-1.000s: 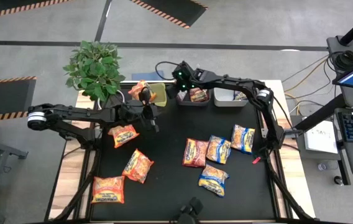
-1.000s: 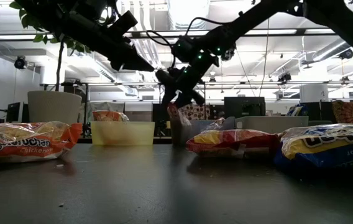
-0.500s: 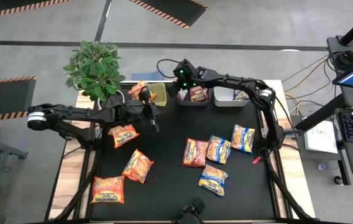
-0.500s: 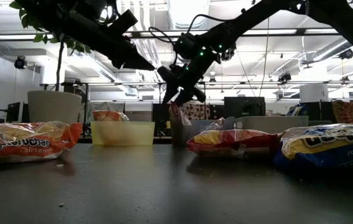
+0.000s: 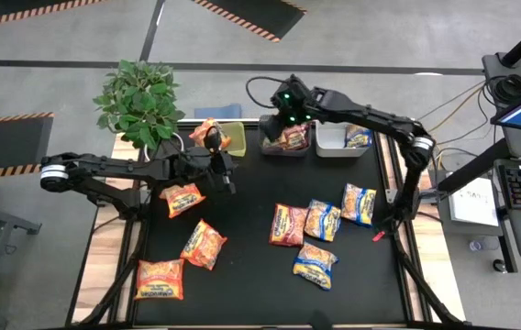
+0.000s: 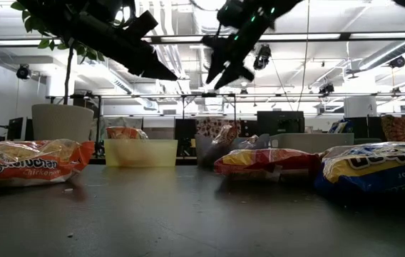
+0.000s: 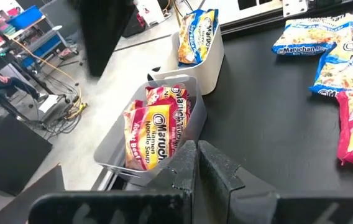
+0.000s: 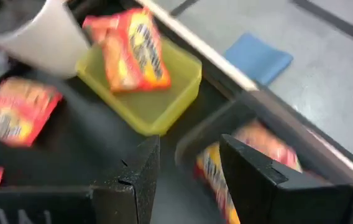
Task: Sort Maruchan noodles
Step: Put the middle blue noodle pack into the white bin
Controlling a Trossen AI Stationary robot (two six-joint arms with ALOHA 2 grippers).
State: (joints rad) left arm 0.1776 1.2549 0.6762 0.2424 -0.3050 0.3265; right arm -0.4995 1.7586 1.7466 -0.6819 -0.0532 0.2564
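Mid-sort at the back of the table: our right gripper (image 5: 285,117) hangs above the middle bin (image 5: 285,147), fingers apart and holding nothing, with two red packets (image 7: 155,127) standing inside that bin. We judge a drop into the red bin to be just finished. Our left gripper (image 5: 227,170) waits near the green bin (image 5: 234,137), fingers pressed together and empty; one orange packet (image 8: 133,48) leans in that bin, and a blue-and-yellow packet (image 7: 197,36) stands in the white bin (image 7: 210,65) beside the red one.

Still loose on the black table (image 5: 251,275): three orange packets (image 5: 183,198) on the left side, and a red-pink packet (image 5: 286,225) with three blue-and-yellow packets (image 5: 359,203) on the right. The next move, as we read it, calls for the right arm to travel to that cluster, drop over one packet and close on it, then match its colour to a bin.

Legible print: "Maruchan Ramen Noodle Soup" on the red packets, "Maruchan" on the blue-and-yellow ones.
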